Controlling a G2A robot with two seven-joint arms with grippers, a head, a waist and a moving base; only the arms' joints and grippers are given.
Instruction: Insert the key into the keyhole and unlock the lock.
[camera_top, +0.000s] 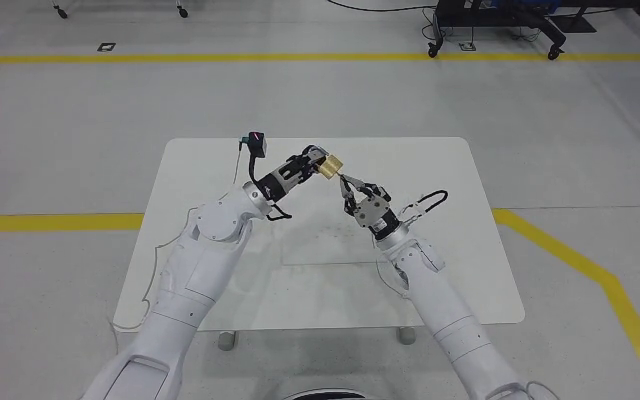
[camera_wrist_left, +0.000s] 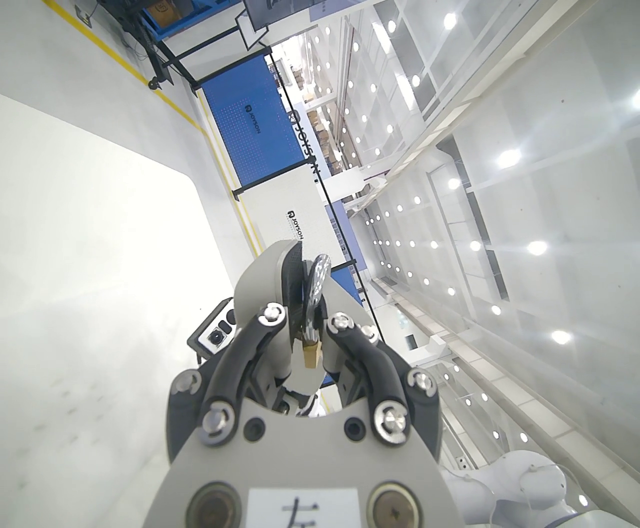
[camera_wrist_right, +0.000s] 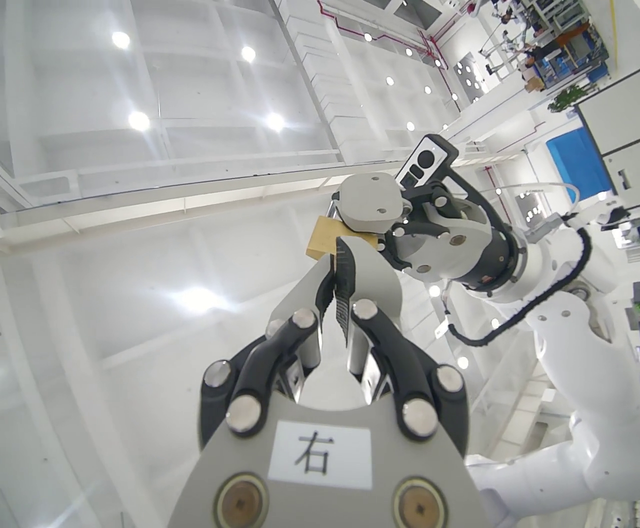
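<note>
A brass padlock (camera_top: 331, 166) is held in the air above the back middle of the white table (camera_top: 450, 230). My left gripper (camera_top: 318, 160) is shut on it from the left. In the left wrist view the silver shackle (camera_wrist_left: 318, 280) sits between the fingers, with the brass body (camera_wrist_left: 311, 356) beyond it. My right gripper (camera_top: 347, 186) is just right of and below the lock, shut on the key (camera_top: 342, 177), a thin sliver that points at the brass body. In the right wrist view the right gripper (camera_wrist_right: 339, 250) has its tips right against the padlock (camera_wrist_right: 324, 239); the key is hidden between the pads.
Both arms meet over the table's back half, and nothing else lies on the tabletop. Yellow floor lines (camera_top: 300, 57) run behind and beside the table. Wheeled stands (camera_top: 490, 25) are on the floor far at the back right.
</note>
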